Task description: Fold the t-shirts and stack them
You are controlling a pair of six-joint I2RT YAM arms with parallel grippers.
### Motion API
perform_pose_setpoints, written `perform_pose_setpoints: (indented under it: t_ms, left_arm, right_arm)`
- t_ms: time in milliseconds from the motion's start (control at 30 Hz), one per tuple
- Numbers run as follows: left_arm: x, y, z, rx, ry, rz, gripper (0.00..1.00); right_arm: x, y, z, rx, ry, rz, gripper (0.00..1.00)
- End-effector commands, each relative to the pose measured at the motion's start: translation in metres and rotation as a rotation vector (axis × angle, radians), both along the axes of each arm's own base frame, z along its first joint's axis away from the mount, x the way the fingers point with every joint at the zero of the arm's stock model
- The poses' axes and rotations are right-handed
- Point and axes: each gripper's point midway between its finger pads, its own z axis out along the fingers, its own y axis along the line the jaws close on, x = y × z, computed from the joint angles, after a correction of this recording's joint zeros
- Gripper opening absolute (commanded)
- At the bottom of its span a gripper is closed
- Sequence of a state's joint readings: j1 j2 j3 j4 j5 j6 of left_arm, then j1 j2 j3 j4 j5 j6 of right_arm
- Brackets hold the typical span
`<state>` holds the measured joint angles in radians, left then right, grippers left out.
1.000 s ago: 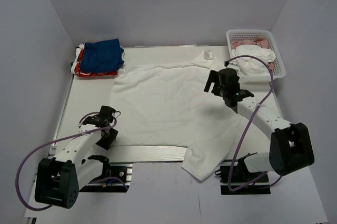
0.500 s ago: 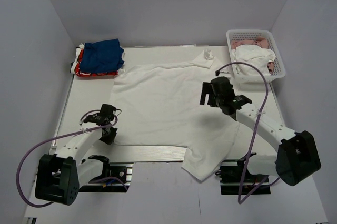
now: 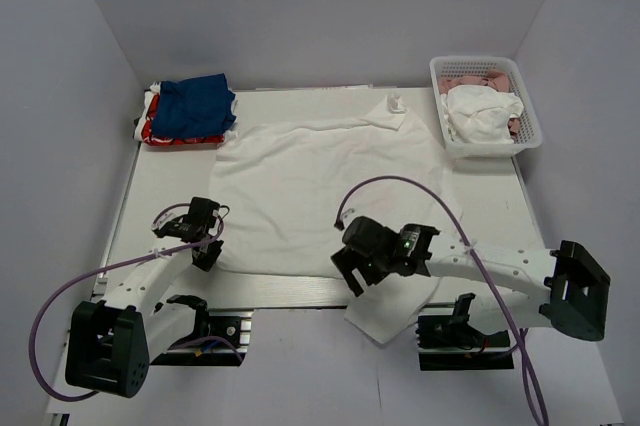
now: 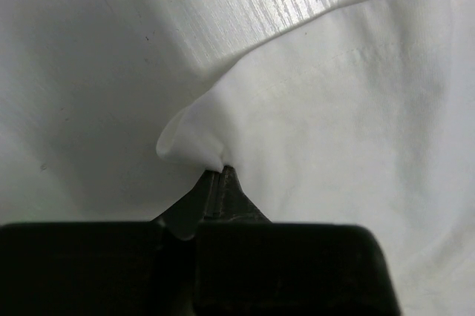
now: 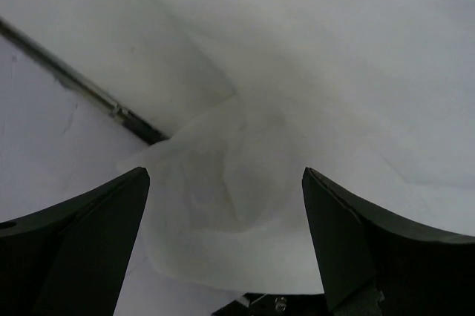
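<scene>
White shirt [image 3: 320, 186] lies spread flat across the middle of the table [image 3: 165, 186], near-left corner pinched up into a small peak. Its near-right part is crumpled and spills over the near edge. Blue shirt [image 3: 195, 106] sits folded on the red shirt [image 3: 160, 133] in the far-left corner.

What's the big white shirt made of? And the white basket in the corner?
The white t-shirt looks like soft, matte cloth, maybe cotton: it wrinkles and folds limply. The basket looks like hard white plastic, probably smooth, with stiff walls full of small holes.
</scene>
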<state>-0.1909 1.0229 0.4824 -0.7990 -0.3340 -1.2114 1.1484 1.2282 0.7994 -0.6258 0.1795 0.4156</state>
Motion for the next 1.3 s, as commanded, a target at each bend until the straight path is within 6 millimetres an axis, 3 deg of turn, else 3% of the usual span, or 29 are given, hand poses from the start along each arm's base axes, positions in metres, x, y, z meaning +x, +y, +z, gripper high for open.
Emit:
perform_pose_setpoints:
  t_ms: [0, 233, 333, 433, 533, 567, 633, 667, 800, 967, 1033, 1067, 1133, 1167, 1200, 1267]
  left_arm:
    - [0.005, 0.007, 0.005, 0.034, -0.030, -0.002, 0.00]
    - [0.005, 0.003, 0.008, 0.007, -0.089, -0.015, 0.00]
    - [0.007, 0.001, 0.010, -0.001, -0.103, -0.028, 0.00]
    - [0.012, 0.001, 0.019, 0.000, -0.115, -0.036, 0.00]
    - [0.012, 0.003, 0.018, 0.011, -0.108, -0.032, 0.00]
    - [0.012, 0.003, 0.018, 0.011, -0.108, -0.032, 0.00]
    - [0.014, 0.002, 0.019, 0.010, -0.117, -0.032, 0.00]
    - [0.014, 0.002, 0.019, 0.010, -0.117, -0.032, 0.00]
    - [0.024, 0.000, 0.031, 0.005, -0.147, -0.032, 0.00]
    - [0.045, -0.002, 0.044, 0.013, -0.186, -0.044, 0.00]
    - [0.055, -0.003, 0.047, 0.019, -0.174, -0.053, 0.00]
    - [0.061, -0.004, 0.048, 0.019, -0.175, -0.053, 0.00]
    - [0.073, -0.007, 0.053, 0.018, -0.181, -0.053, 0.00]
    - [0.082, -0.008, 0.053, 0.019, -0.174, -0.053, 0.00]
    - [0.085, -0.009, 0.053, 0.020, -0.168, -0.053, 0.00]
    - [0.100, -0.013, 0.060, 0.013, -0.182, -0.064, 0.00]
  right_arm:
    - [-0.042, -0.018, -0.012, -0.100, 0.107, 0.025, 0.89]
    - [-0.102, -0.048, -0.036, -0.276, 0.269, -0.008, 0.84]
    - [-0.112, -0.053, -0.048, -0.307, 0.281, -0.009, 0.82]
    - [-0.110, -0.052, -0.058, -0.296, 0.256, -0.030, 0.72]
    - [-0.101, -0.059, -0.066, -0.305, 0.211, -0.094, 0.49]
    - [-0.090, -0.060, -0.068, -0.309, 0.159, -0.135, 0.33]
    - [-0.081, -0.062, -0.064, -0.312, 0.123, -0.226, 0.09]
    - [-0.062, -0.056, -0.055, -0.284, 0.026, -0.267, 0.00]
    - [-0.031, -0.053, -0.035, -0.205, -0.078, -0.352, 0.00]
    - [0.035, -0.067, 0.001, -0.144, -0.231, -0.497, 0.00]
    - [0.053, -0.061, 0.012, -0.116, -0.257, -0.507, 0.00]
    - [0.070, -0.071, 0.015, -0.136, -0.266, -0.531, 0.00]
    - [0.091, -0.055, 0.026, -0.065, -0.286, -0.537, 0.00]
    - [0.106, -0.065, 0.024, -0.106, -0.298, -0.531, 0.00]
    - [0.121, -0.058, 0.031, -0.062, -0.326, -0.541, 0.00]
    - [0.156, -0.061, 0.049, -0.043, -0.379, -0.605, 0.00]
